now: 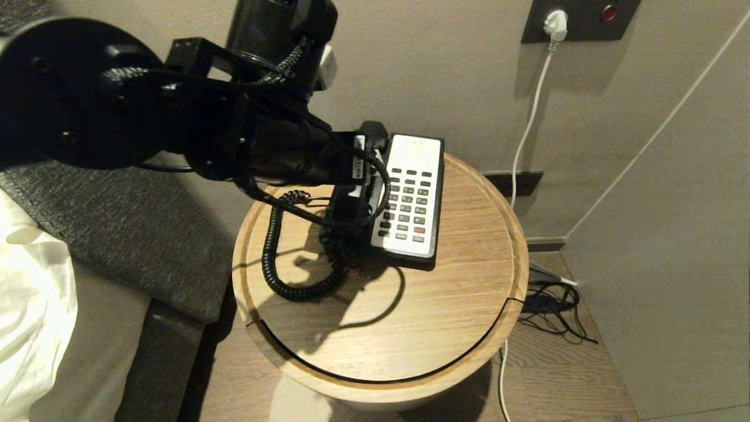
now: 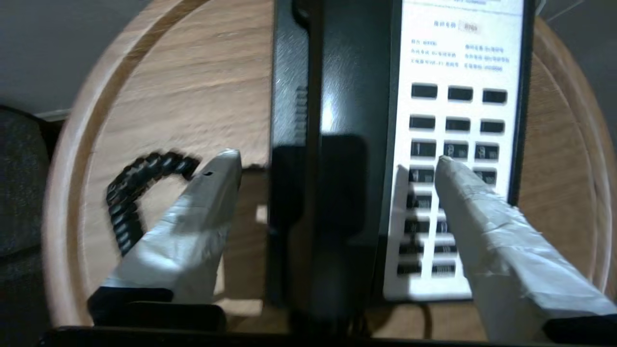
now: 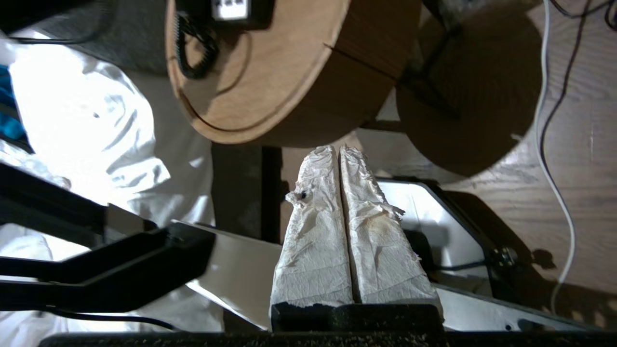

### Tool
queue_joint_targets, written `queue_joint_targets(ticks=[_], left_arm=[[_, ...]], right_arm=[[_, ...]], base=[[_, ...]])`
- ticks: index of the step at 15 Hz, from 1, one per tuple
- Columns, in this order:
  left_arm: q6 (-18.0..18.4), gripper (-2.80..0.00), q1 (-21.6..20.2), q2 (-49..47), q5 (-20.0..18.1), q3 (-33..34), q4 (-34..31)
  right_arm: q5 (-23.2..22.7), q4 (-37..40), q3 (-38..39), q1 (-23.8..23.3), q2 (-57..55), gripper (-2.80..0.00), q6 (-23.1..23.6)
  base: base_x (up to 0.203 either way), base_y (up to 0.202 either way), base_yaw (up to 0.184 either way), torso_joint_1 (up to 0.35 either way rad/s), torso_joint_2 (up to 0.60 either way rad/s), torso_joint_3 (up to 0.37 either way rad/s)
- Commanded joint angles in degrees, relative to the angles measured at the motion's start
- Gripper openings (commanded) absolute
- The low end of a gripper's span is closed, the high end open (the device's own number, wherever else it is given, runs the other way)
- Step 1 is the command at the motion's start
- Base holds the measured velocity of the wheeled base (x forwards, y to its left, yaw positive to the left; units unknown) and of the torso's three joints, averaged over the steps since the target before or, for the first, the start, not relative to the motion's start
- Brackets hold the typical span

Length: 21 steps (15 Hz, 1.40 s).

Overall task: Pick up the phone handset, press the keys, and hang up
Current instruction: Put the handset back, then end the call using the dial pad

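The black phone handset (image 2: 337,96) lies in its cradle along the side of the phone base, beside the white faceplate with the dark keys (image 2: 453,125). My left gripper (image 2: 337,158) is open and straddles the handset. One taped fingertip (image 2: 226,164) hangs over the wood, the other (image 2: 448,168) over the keys, and neither touches the handset. In the head view my left arm (image 1: 263,140) covers most of the handset (image 1: 372,132); the keys (image 1: 408,202) and the coiled cord (image 1: 275,258) show. My right gripper (image 3: 340,150) is shut and empty, low beside the table.
The phone stands on a round wooden side table (image 1: 410,328) with a raised rim. White bedding (image 1: 29,293) and a grey upholstered panel (image 1: 117,223) lie to the left. A white plug (image 1: 555,23) sits in a wall socket, and cables (image 1: 551,305) lie on the floor.
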State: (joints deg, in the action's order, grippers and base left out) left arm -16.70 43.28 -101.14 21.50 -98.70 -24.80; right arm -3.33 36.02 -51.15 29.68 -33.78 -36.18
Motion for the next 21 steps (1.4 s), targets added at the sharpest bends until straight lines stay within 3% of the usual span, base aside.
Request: queue_joint_targets(ticks=[1, 6, 9, 15, 18, 21], left_arm=[[0.01, -2.80, 0.11, 8.11, 0.01, 4.95, -0.09], [0.43, -2.80, 2.95, 28.38, -0.81, 20.26, -0.76], [0.25, -2.80, 4.11, 37.42, -1.07, 25.59, -0.78], [-0.09, -2.80, 3.02, 45.59, -1.53, 31.65, -0.81], [-0.09, -2.80, 1.04, 48.41, -2.05, 35.14, -0.30], [-0.09, -2.80, 0.57, 49.88, -2.34, 35.70, -0.50]], right_arm=[[0.11, 0.23, 2.89, -0.08, 1.69, -2.80, -0.19], [0.09, 1.08, 3.04, -0.40, -1.30, -2.80, -0.11], [-0.16, 1.01, -3.44, -0.27, -12.65, -2.80, 0.14], [-1.16, 2.96, -31.67, 3.12, -47.36, -2.80, 4.41], [-0.94, 6.55, -47.59, 8.63, -61.79, -2.80, 5.09], [1.05, 9.79, -56.40, 13.98, -71.18, -2.80, 5.43]], base=[[0.000, 0.000, 0.000, 0.000, 0.00, 0.000], [0.000, 0.000, 0.000, 0.000, 0.00, 0.000], [0.000, 0.000, 0.000, 0.000, 0.00, 0.000], [0.000, 0.000, 0.000, 0.000, 0.00, 0.000], [0.000, 0.000, 0.000, 0.000, 0.00, 0.000], [0.000, 0.000, 0.000, 0.000, 0.00, 0.000]])
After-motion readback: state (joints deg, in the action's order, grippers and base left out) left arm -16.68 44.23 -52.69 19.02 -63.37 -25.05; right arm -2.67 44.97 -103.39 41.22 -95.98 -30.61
